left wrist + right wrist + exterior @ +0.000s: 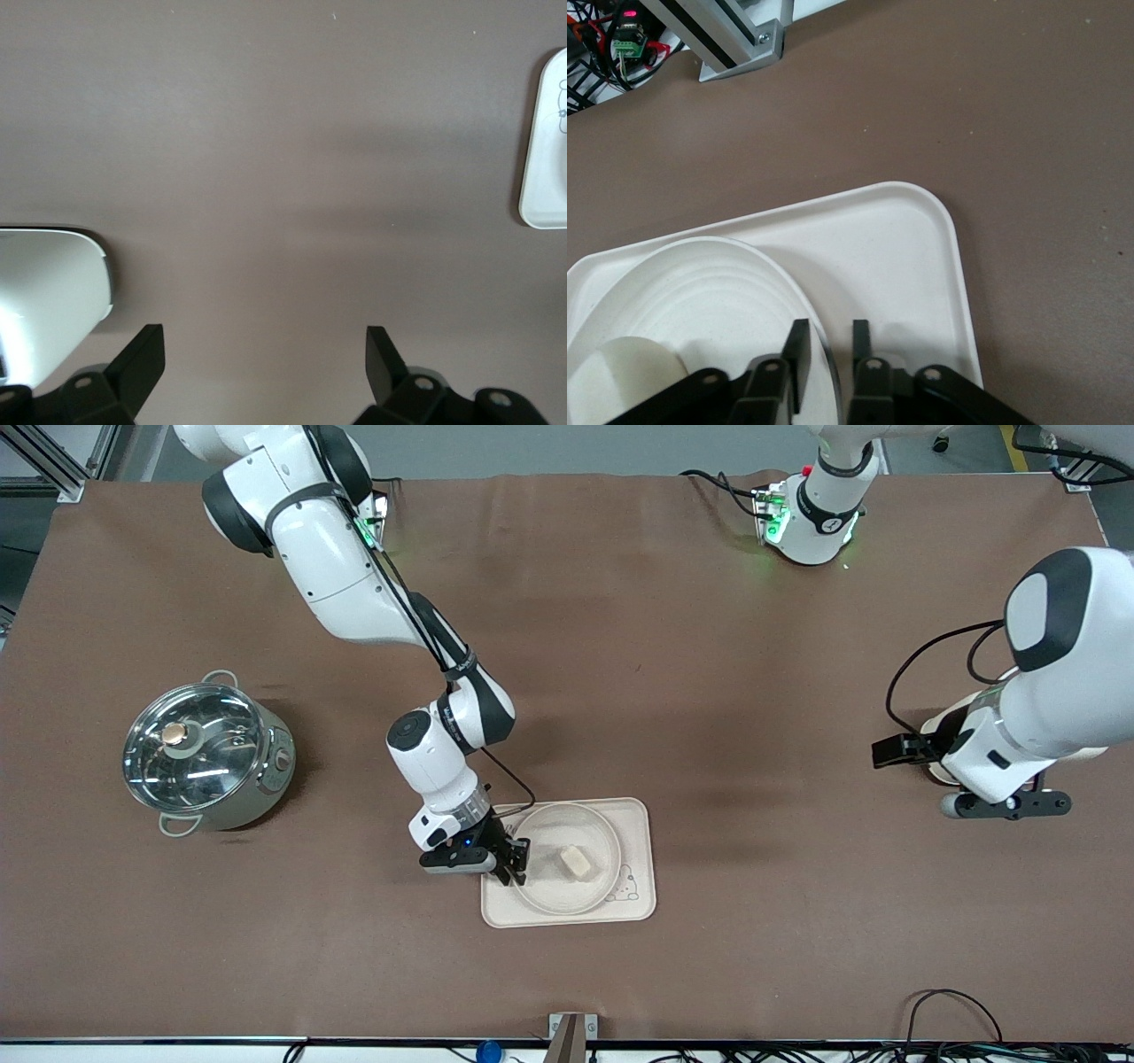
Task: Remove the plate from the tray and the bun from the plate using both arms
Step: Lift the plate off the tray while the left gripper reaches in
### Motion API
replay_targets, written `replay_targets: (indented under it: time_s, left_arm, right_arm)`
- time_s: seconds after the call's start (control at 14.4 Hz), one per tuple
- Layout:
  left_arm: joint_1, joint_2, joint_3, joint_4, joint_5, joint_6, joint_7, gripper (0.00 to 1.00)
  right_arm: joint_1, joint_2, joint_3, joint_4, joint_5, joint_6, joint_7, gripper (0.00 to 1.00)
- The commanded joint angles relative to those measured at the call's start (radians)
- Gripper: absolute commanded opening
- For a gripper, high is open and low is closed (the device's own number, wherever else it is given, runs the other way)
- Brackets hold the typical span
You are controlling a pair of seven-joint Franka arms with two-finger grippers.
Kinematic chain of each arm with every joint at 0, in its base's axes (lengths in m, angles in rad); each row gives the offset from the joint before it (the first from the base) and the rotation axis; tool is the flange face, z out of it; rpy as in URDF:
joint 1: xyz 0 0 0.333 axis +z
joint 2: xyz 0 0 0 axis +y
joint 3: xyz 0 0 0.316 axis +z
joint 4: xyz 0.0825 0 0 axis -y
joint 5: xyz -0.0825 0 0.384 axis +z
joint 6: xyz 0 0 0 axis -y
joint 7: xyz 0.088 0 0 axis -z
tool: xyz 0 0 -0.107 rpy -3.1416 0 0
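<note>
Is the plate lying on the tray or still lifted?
On the tray: the plate lies flat with the bun inside; the right gripper straddles its rim.

right arm: reaches down over the table, elbow bent
right gripper (518, 865): fingers (860, 350) nearly together, pointing down
left arm: moves in toward the tray
left gripper (266, 363): fingers spread wide

The front view looks down from high across the surface (709, 691), facing both arm bases. The right wrist view sits close above the tray (904, 257), looking steeply down past its fingers (861, 347). The left wrist view hangs higher over bare surface, catching only the tray's corner (542, 177). All three views share that tray (633, 841).
</note>
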Motion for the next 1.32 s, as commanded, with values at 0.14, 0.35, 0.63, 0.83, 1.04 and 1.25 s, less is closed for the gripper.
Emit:
replay_targets:
  time_s: [0.14,0.35,0.63,0.83,1.04,1.25]
  left_arm:
    - [-0.073,0.063,-0.001,0.005,-0.014,0.051,-0.158,1.0]
    - [-0.122,0.101,-0.001,0.005,-0.012,0.078,-0.282,1.0]
    - [-0.129,0.121,-0.002,0.007,-0.021,0.086,-0.31,1.0]
    - [-0.139,0.126,-0.002,0.005,-0.097,0.086,-0.342,1.0]
    - [-0.16,0.124,-0.002,0.008,-0.14,0.086,-0.419,1.0]
    - [-0.168,0.12,-0.002,0.01,-0.158,0.084,-0.45,1.0]
  right_arm:
    - [-0.008,0.002,0.002,0.008,-0.007,0.028,-0.008,0.03]
    - [-0.003,-0.02,0.002,-0.028,-0.012,0.06,-0.025,0.01]
    - [-0.012,-0.091,0.056,-0.155,-0.012,0.117,-0.037,0.0]
    - [-0.043,-0.188,0.116,-0.301,-0.01,0.12,-0.033,0.0]
    - [-0.107,-0.267,0.192,-0.412,-0.01,0.115,-0.031,0.0]
    - [-0.108,-0.352,0.203,-0.551,-0.009,0.114,-0.031,0.0]
